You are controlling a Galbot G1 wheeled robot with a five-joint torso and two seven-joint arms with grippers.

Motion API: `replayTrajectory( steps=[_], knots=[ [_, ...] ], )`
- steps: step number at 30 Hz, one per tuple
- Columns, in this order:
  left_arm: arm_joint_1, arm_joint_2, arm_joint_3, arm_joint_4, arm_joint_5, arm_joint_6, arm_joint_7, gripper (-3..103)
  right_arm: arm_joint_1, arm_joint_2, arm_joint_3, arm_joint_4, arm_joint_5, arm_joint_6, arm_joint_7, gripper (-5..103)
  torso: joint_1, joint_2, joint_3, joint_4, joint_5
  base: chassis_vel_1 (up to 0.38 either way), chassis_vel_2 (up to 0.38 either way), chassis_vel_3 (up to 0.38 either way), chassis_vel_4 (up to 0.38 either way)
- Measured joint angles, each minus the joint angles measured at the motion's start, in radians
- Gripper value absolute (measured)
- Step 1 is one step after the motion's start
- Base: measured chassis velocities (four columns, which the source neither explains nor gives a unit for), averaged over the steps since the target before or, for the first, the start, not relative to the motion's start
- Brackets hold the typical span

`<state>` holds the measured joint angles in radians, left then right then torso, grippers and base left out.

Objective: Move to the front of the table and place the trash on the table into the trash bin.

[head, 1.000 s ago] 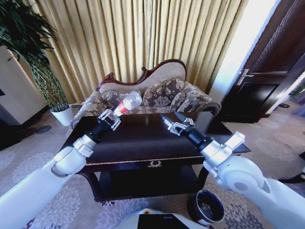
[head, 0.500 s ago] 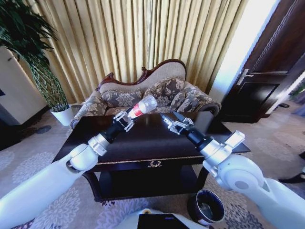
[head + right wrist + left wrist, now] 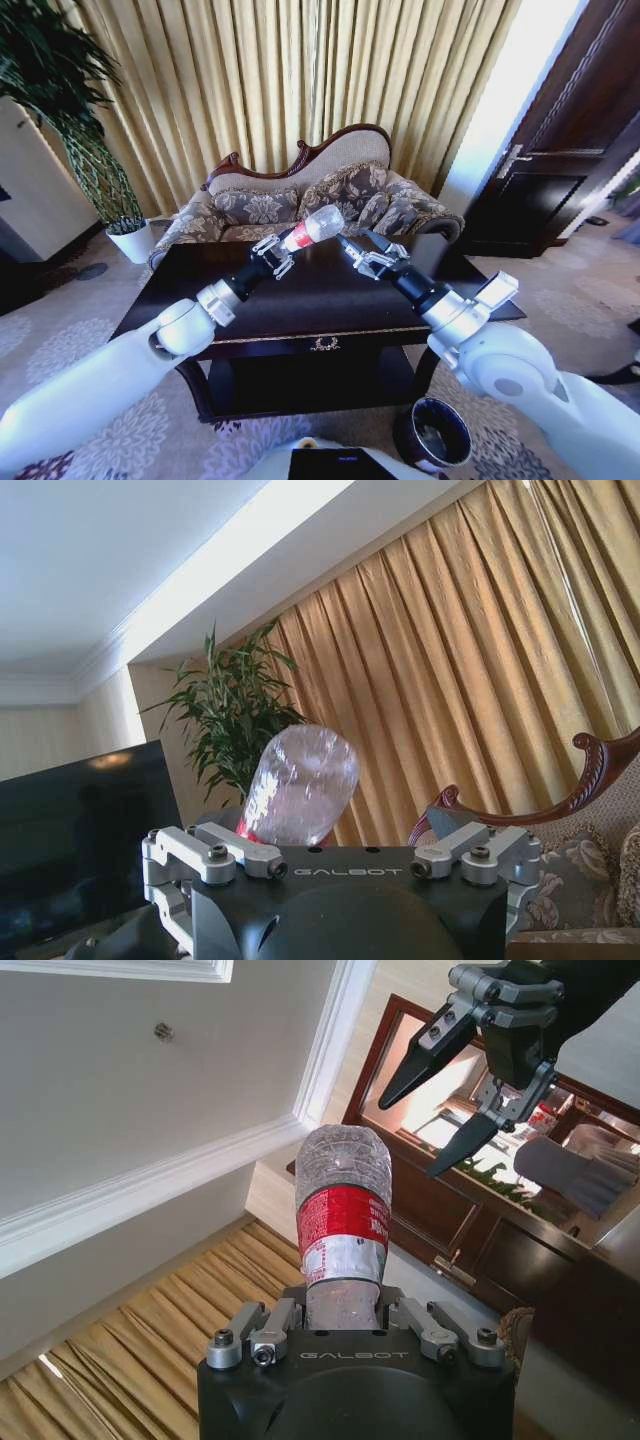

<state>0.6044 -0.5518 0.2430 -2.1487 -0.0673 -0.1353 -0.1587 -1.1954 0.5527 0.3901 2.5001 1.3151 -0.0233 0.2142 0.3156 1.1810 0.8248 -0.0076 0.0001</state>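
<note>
Swung inward since a second ago: left hand (image 3: 276, 254) carrying the bottle (image 3: 312, 229) from the left side toward mid-tabletop (image 3: 300, 290), now just beside the right hand (image 3: 362, 254). Held aloft above the dark tabletop, clamped at the neck end, long axis pointing up and toward the right hand. Bottle base nearest the right hand's fingertips (image 3: 440, 1165), which stand spread apart and empty (apparently ready for a hand-over). Trash bin (image 3: 432, 432) low on the floor, well apart, on the right arm's side.
</note>
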Motion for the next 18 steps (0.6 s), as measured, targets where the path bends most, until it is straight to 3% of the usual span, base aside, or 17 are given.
replayTrajectory(
  steps=[18],
  knots=[
    [-0.139, -0.051, 0.133, 0.002, -0.032, 0.050, -0.013, 32, 0.213, 0.001, -0.102, -0.072, 0.026, -0.040, -0.014, 100, 0.000, 0.000, 0.000, 0.0002, 0.0000, 0.000, 0.000, 0.000, 0.000]
  ],
)
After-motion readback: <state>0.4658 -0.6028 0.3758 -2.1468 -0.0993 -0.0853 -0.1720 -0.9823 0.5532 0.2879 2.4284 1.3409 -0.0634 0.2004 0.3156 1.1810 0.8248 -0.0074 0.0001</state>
